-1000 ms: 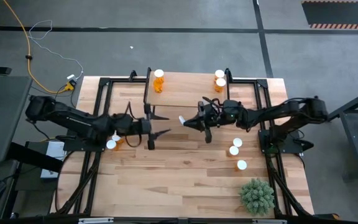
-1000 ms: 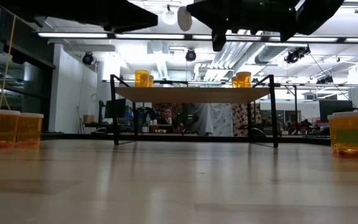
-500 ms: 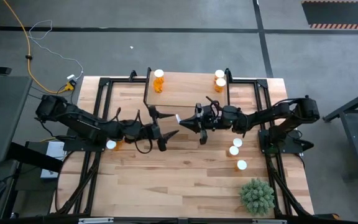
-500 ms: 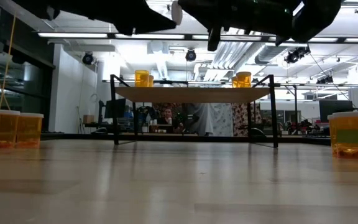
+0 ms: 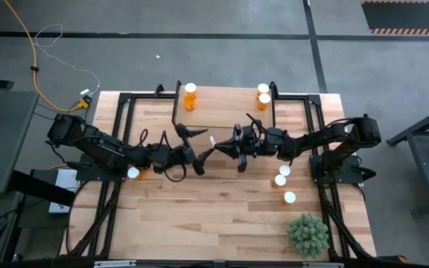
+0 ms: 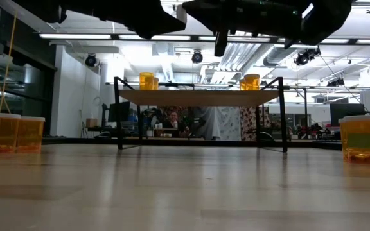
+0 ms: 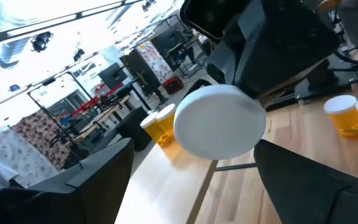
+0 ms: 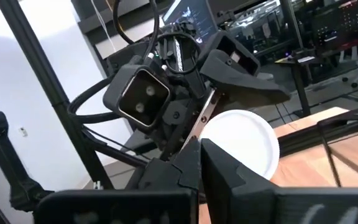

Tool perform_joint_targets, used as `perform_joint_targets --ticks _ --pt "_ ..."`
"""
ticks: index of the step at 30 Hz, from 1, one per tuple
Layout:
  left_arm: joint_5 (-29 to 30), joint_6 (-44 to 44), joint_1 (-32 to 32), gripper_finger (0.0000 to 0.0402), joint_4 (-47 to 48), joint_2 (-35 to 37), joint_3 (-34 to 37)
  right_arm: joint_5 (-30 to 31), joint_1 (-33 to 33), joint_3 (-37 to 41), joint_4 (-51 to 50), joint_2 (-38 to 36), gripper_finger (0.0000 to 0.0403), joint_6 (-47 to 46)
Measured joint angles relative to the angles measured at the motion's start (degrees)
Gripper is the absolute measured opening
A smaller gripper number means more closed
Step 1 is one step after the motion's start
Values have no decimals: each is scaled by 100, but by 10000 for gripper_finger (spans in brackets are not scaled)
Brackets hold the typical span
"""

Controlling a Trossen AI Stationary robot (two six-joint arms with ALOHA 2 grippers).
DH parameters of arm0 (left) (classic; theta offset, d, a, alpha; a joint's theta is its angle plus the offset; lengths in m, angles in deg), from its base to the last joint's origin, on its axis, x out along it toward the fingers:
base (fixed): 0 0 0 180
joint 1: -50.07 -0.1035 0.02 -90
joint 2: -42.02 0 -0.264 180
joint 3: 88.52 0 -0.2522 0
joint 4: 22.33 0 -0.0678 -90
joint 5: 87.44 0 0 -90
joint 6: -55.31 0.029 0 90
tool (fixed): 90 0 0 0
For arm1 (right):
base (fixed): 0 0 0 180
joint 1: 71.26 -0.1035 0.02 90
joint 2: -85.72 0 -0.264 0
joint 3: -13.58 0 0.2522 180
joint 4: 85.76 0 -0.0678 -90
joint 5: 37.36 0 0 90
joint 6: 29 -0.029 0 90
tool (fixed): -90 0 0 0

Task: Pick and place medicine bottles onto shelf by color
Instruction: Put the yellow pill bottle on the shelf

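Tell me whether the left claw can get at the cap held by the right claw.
Likely yes: the left claw is open and faces the loose white cap in the right claw, with nothing between them.

We see a wooden table [image 5: 199, 201] carrying a low shelf [image 5: 226, 100], loose medicine bottles [image 5: 281, 180], and a green spiky plant [image 5: 307, 234]; four bottles [image 5: 190, 95] stand on the shelf.

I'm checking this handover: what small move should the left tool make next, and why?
Probably close the left tool on the loose cap. It stands open either side of the white cap, which the right tool holds out over mid-table, so gripping before the right lets go seems safest.
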Motion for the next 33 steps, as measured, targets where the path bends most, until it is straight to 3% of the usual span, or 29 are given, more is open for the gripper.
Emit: perform_joint_targets --ticks 8,22,33 --pt "-774 -22 0 323 2 -2 0 -19 -39 0 -1 0 0 -183" --pt "-1112 -61 0 322 -35 0 2 -111 -63 0 -48 0 0 -363" --pt "-1071 -59 -2 265 -31 2 2 -114 -63 0 -48 0 0 -350"
